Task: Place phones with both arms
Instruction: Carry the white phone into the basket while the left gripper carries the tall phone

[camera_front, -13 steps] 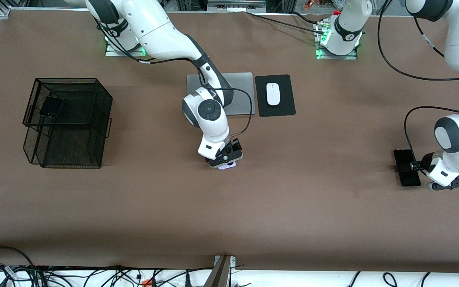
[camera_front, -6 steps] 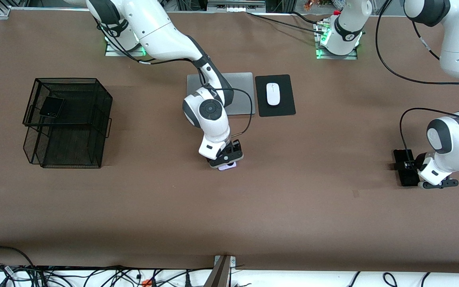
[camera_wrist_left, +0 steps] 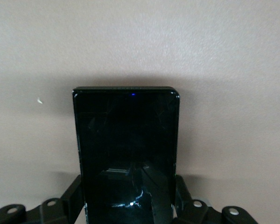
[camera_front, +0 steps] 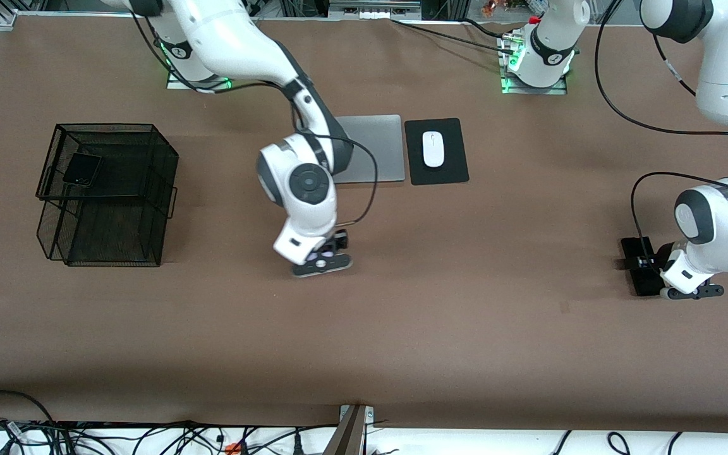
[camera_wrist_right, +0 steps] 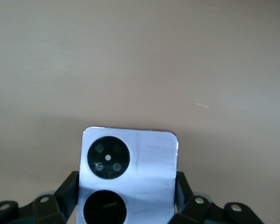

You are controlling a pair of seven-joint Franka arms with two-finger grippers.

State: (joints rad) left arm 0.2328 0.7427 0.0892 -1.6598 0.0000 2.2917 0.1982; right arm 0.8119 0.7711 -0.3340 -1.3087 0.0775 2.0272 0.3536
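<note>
Your right gripper (camera_front: pixel 321 260) clamps the lilac flip phone (camera_wrist_right: pixel 128 175) over the table (camera_front: pixel 465 328); your left gripper (camera_front: pixel 655 270) clamps the black slab phone (camera_wrist_left: pixel 127 154).

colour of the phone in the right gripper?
Pale lilac phone with two black circles; right wrist view shows it best.

Two glossy white arms (camera_front: pixel 237 38) with dark grey joints, looping black cables, and black fingers (camera_wrist_left: pixel 72 198).
</note>
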